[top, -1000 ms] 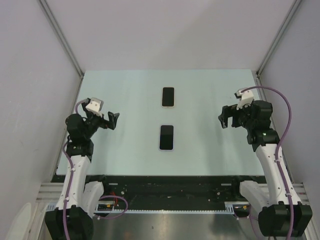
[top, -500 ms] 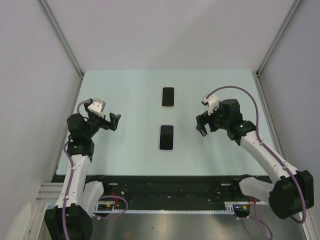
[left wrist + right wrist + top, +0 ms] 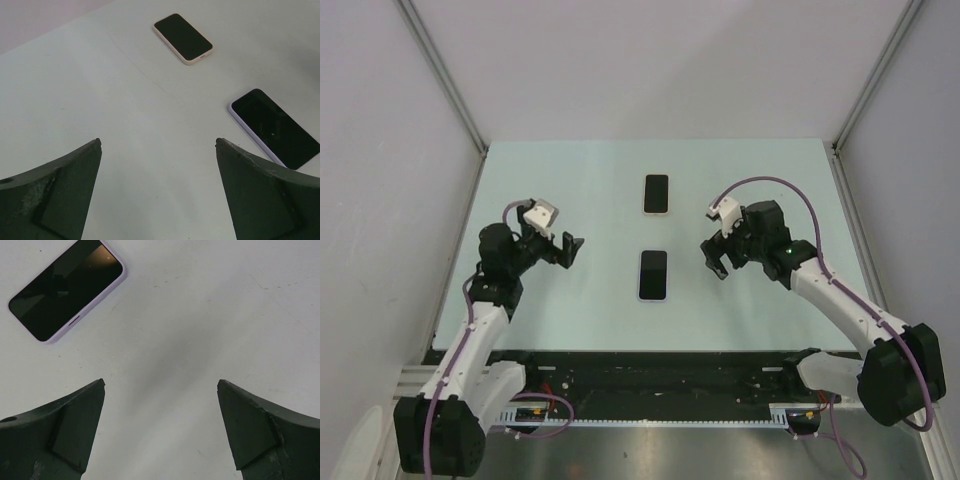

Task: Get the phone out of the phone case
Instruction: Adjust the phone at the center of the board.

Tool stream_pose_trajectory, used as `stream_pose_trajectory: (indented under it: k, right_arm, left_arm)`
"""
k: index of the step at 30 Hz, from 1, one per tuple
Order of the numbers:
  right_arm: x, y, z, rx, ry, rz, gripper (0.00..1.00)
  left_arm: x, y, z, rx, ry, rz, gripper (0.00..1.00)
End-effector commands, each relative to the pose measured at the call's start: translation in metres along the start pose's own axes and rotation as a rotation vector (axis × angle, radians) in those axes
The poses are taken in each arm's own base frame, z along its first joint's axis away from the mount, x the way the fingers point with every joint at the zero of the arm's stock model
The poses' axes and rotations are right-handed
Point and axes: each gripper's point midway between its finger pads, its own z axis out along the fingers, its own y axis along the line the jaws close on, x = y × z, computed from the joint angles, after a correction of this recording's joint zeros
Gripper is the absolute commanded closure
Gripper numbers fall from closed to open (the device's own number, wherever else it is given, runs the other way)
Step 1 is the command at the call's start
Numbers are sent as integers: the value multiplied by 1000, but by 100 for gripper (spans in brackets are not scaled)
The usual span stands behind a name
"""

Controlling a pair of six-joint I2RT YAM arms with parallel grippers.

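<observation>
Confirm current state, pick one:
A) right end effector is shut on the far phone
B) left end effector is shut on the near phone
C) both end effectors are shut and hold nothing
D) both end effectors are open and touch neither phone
D: the left end effector and right end effector both stand open, with only bare table between their jaws in the wrist views. The lilac-cased near phone and cream-cased far phone lie apart from them.

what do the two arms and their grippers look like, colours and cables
Both arms have white links and black joints: left arm, right arm. A purple cable loops along each. A white camera block tops each wrist. The left gripper and right gripper are black, with dark wedge-shaped fingers, lightly scuffed.
</observation>
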Motion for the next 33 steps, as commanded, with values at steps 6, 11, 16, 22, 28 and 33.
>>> stream_pose_trajectory:
  k: [6,11,16,22,28,33]
  right_arm:
    - [-14,-52,-26,217,-59,10,0]
    - [-6,-69,-34,262,-49,49,0]
    - [-4,-78,-36,282,-53,85,0]
    - [-5,-83,-36,303,-60,98,0]
    - [-1,-91,-40,329,-55,106,0]
    - [10,-113,-55,377,-65,188,0]
  left_arm:
    - [-18,-33,28,116,17,29,0]
    - [-29,-48,42,142,29,-43,0]
    - [-16,-88,61,232,106,-129,0]
    - [-2,-128,90,262,198,-116,0]
    - [37,-155,117,218,402,-92,0]
    - [69,-171,128,204,526,-168,0]
